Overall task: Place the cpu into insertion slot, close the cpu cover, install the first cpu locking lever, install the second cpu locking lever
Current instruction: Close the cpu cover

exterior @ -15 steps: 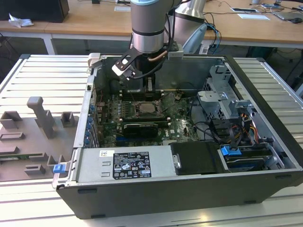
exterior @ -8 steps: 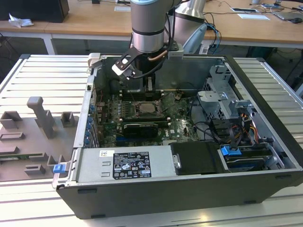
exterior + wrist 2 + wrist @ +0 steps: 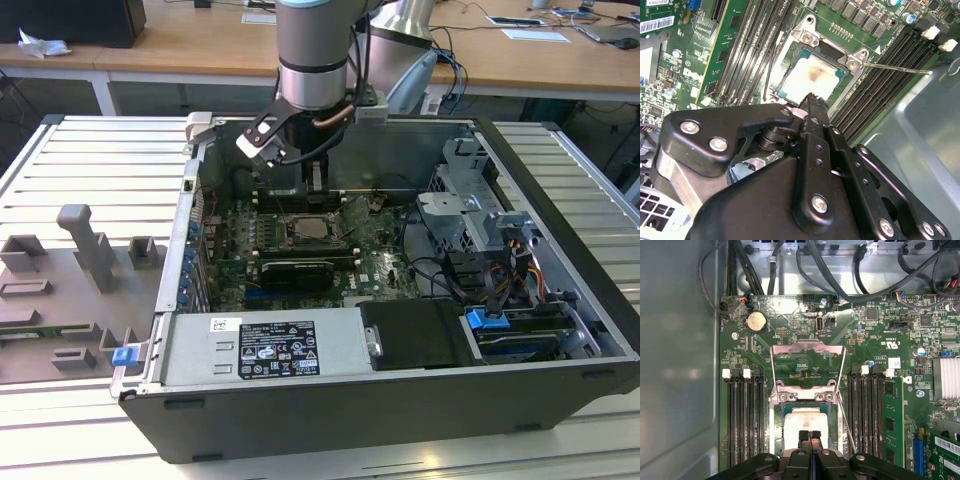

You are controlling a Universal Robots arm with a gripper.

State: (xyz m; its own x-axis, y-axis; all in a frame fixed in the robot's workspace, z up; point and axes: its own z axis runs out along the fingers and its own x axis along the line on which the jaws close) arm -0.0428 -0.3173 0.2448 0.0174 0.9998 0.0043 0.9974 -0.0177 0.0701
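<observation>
The cpu [image 3: 805, 422] lies in the insertion slot [image 3: 776, 430], with memory slots [image 3: 742, 420] flanking it on both sides. The cpu cover [image 3: 807, 346] lies swung back, hinged at one slot edge. The gripper [image 3: 810, 434] hangs over one edge of the cpu. Inside the computer case [image 3: 400, 400], a drive cage [image 3: 465, 215] stands at the exterior view's right.

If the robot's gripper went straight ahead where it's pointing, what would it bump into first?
Probably the cpu, lying in the insertion slot. The gripper, fingers shut, points down at it; how much gap is left between them is hard to tell.
</observation>
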